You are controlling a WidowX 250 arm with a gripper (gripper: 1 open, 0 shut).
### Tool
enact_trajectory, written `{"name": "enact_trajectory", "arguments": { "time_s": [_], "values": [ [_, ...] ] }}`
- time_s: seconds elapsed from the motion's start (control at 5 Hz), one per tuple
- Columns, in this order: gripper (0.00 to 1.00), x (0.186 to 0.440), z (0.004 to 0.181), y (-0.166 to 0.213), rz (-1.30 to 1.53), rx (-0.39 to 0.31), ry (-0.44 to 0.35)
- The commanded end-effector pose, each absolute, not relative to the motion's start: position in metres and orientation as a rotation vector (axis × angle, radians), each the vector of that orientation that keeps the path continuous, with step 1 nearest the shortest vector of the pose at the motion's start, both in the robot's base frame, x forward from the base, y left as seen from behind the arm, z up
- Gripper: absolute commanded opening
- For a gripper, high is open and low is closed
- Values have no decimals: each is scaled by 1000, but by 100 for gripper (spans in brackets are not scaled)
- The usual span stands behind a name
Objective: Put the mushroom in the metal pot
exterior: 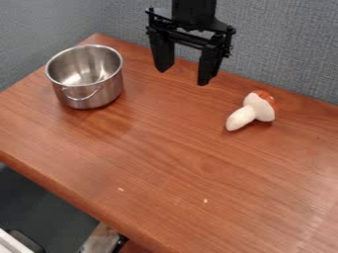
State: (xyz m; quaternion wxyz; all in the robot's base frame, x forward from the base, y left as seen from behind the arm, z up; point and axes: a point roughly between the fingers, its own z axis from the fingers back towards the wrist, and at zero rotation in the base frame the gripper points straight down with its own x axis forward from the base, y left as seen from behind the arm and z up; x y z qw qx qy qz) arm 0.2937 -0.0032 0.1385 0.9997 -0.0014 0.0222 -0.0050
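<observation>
Arm reached down from the top edge; end effector [183, 71] hung above the counter's [165, 168] far side, fingers pointing down. Fingers wide open, nothing gripped. One mushroom [251, 111] lay on its side to the right, stem toward near left. One metal pot [85, 77], upright, stood far left.

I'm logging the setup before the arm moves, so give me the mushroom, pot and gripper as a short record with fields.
mushroom: lying on its side on the table, to the right in the view, cap pointing away from the camera
pot: upright on the table, at the left in the view
pot contents: none visible
gripper: open, holding nothing, above the table between pot and mushroom in the view
task state: mushroom not yet in the pot
</observation>
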Motion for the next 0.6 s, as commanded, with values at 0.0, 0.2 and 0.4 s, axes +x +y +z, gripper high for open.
{"name": "enact_trajectory", "arguments": {
  "time_s": [0.0,0.2,0.4],
  "values": [
    [100,283,129,2,-1,4,75],
    [100,287,125,-10,-77,2,83],
    [100,292,121,-19,-142,2,88]
  ]
}}
